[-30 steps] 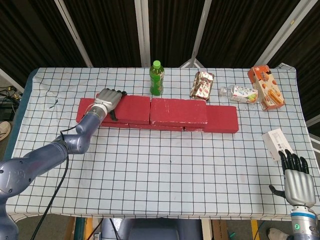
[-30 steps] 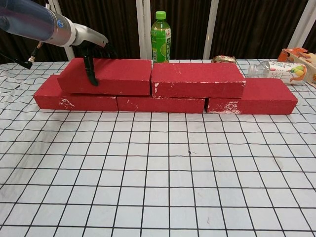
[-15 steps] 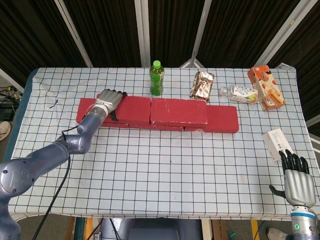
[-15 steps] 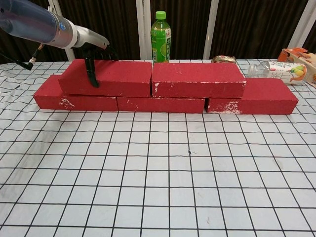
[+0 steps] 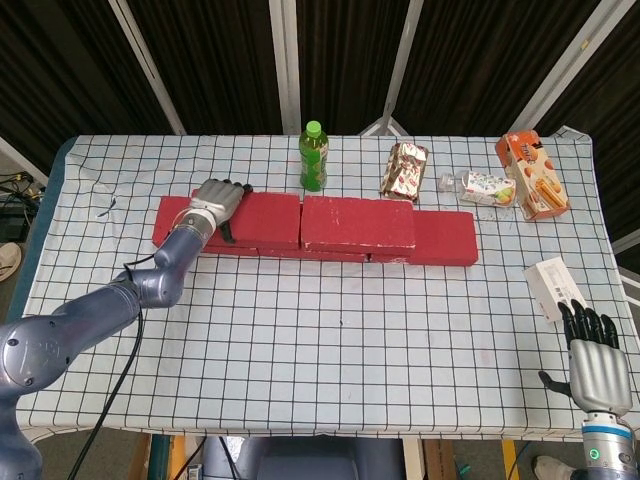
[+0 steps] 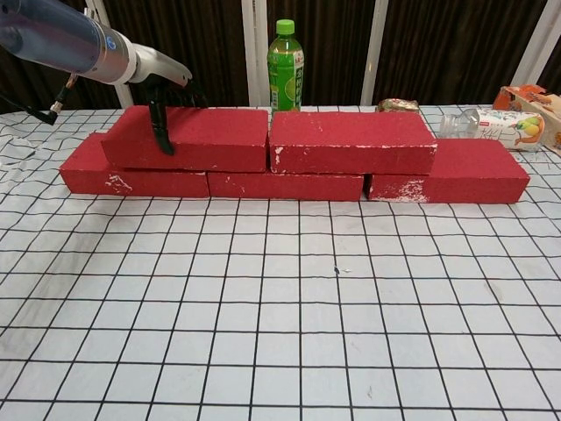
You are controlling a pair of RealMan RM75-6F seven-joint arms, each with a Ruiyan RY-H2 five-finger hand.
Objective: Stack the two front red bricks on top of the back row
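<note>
Three red bricks form the back row, with its left brick (image 5: 168, 222) (image 6: 131, 180) and right brick (image 5: 445, 238) (image 6: 456, 171) sticking out at the ends. Two more red bricks lie on top, end to end: the upper left brick (image 5: 262, 218) (image 6: 210, 136) and the upper right brick (image 5: 357, 222) (image 6: 351, 140). My left hand (image 5: 218, 197) (image 6: 165, 88) grips the left end of the upper left brick, thumb down its front face and fingers over the top. My right hand (image 5: 595, 355) hangs at the table's near right edge, fingers apart, holding nothing.
A green bottle (image 5: 313, 157) (image 6: 285, 66) stands just behind the bricks. Further right at the back lie a foil snack pack (image 5: 403, 170), a plastic bottle (image 5: 483, 187) on its side and an orange box (image 5: 533, 175). A white box (image 5: 556, 288) lies near my right hand.
The upper left brick has shifted very slightly left under my left hand. The right hand has not moved.
</note>
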